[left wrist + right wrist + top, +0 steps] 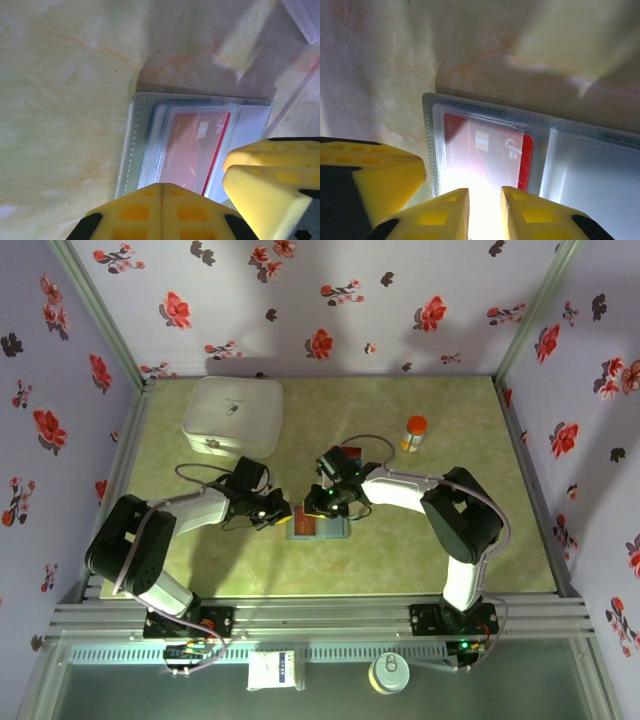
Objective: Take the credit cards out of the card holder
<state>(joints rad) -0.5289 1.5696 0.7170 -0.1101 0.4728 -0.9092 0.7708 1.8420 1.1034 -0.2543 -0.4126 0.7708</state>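
Note:
The card holder lies open and flat on the green table between the two arms. A red credit card sits inside its clear sleeve, also seen in the left wrist view. My left gripper is shut, its tips over the holder's grey edge; anything thin pinched there is hidden. My right gripper stands slightly open, both fingertips over the card's face, with glare in the gap. The two grippers nearly touch above the holder.
A white rounded-square box stands at the back left. An orange-capped bottle stands at the back right. Flowered walls enclose the table on three sides.

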